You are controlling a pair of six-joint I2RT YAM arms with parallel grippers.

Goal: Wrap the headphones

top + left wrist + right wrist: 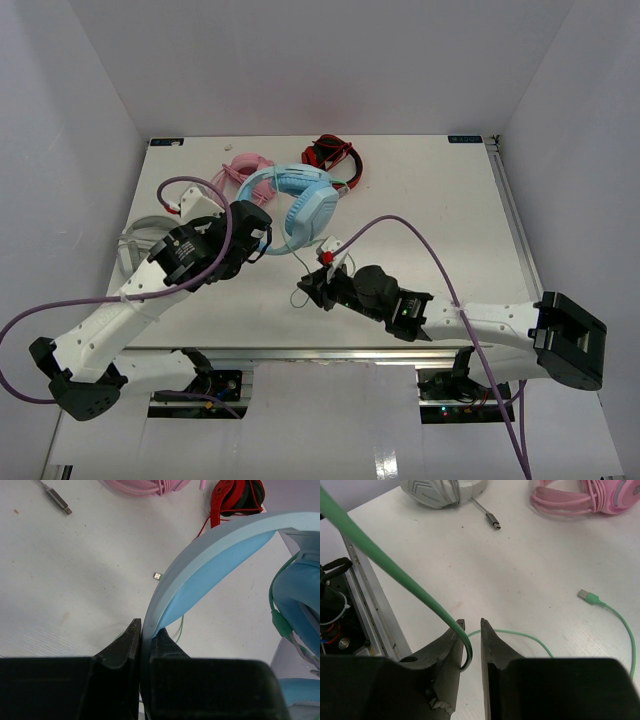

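Left gripper [146,630] clamps the headband of the headphones [215,550], right gripper [471,625] jaws stand slightly apart around the green cable [385,562]; pink headset [580,497], red headset [235,497] and grey-white headset [440,490] lie nearby.

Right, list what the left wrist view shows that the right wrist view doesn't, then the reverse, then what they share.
Only the left wrist view: the left gripper clamped on the wide headband of the light blue over-ear headphones, and a red-and-black headset.

Only the right wrist view: the right gripper, jaws slightly apart, with the thin pale green cable passing through the gap, and a grey-white headset.

Both: the pink headset, the small green USB plug, the grey USB plug and the white table.
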